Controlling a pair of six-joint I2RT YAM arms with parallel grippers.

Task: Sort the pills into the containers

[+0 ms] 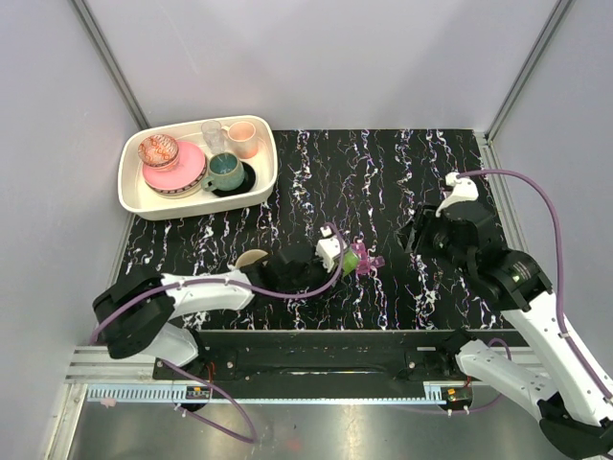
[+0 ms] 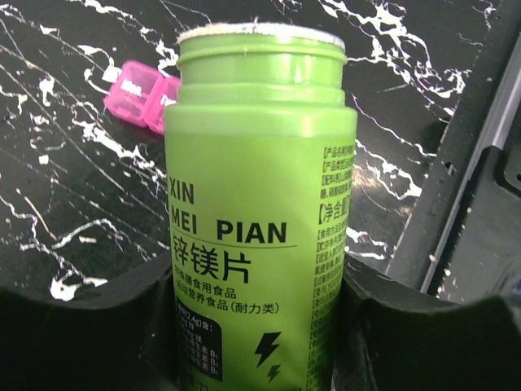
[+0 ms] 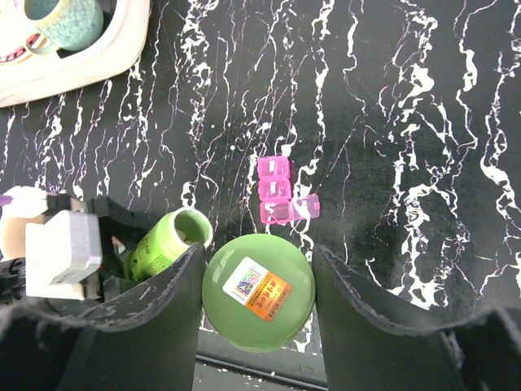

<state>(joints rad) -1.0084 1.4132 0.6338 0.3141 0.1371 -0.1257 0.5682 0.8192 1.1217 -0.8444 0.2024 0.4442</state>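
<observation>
While the left gripper (image 2: 256,285) clamps the lime-green bottle (image 2: 260,147) labelled "XIN MEI PIAN", its uncapped mouth pointing along the fingers toward the magenta pill box (image 2: 142,94) on the tabletop (image 2: 73,212), the right gripper (image 3: 258,265) pinches the green cap (image 3: 258,295).

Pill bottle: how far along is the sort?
Done: the cap is off the bottle, held in the right gripper. In hand: the left gripper grips the bottle beside the pill box, one lid flipped open. Left: no pills visible anywhere; all the sorting remains.

Pale grey walls (image 1: 316,57) enclose a black, white-streaked tabletop (image 1: 431,163) with a metal front rail (image 1: 306,392).
</observation>
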